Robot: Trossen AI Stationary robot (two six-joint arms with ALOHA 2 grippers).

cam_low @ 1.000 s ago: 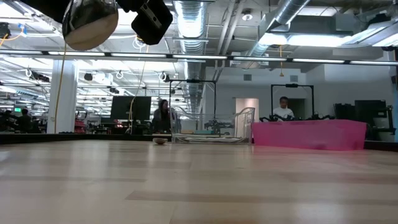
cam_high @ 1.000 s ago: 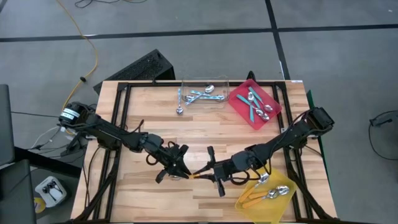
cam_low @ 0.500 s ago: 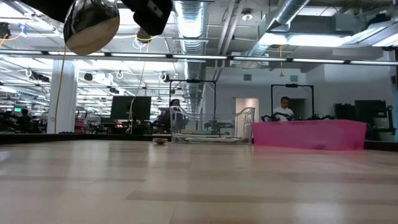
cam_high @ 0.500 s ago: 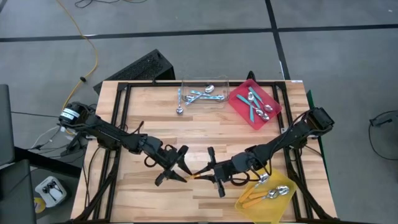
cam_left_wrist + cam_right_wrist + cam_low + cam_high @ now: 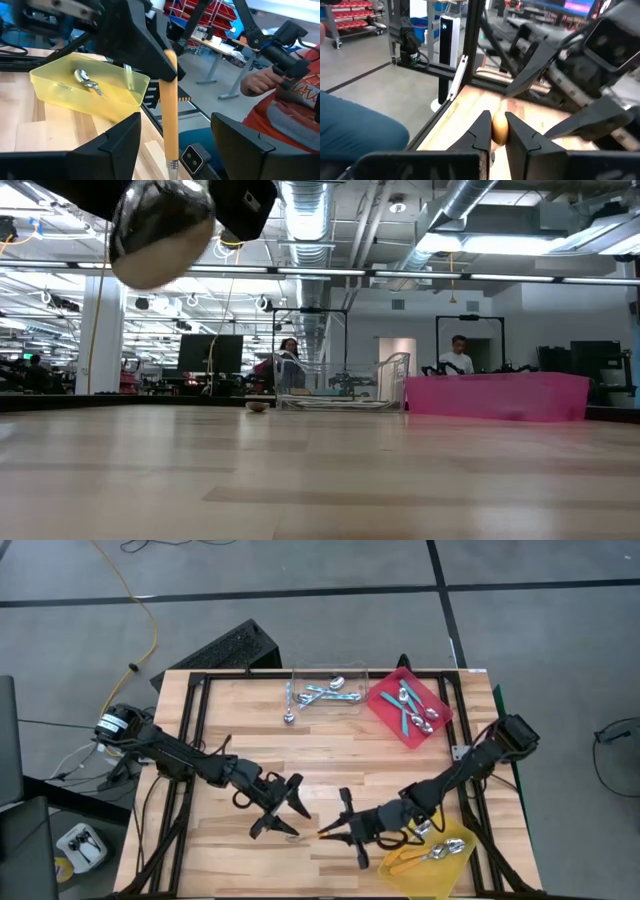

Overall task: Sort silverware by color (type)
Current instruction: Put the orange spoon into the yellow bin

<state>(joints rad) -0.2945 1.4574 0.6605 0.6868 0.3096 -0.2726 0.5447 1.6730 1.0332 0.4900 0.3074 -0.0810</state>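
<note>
Near the tabletop's front edge, the right gripper (image 5: 335, 831) pinches the orange spoon (image 5: 322, 833) by its handle tip while the left gripper (image 5: 287, 808) stands apart, so it may, seemingly, swivel or slip short of the yellow tray (image 5: 468, 862).

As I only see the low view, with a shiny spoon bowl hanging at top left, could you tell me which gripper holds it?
Observer: The right gripper is shut on the orange spoon, by its handle.
Operator: Is the left one gripping too?
Observer: No, the left gripper is open, with its fingers clear of the handle.
Operator: Where is the yellow tray?
Observer: The yellow tray sits close beside the right gripper.
</note>
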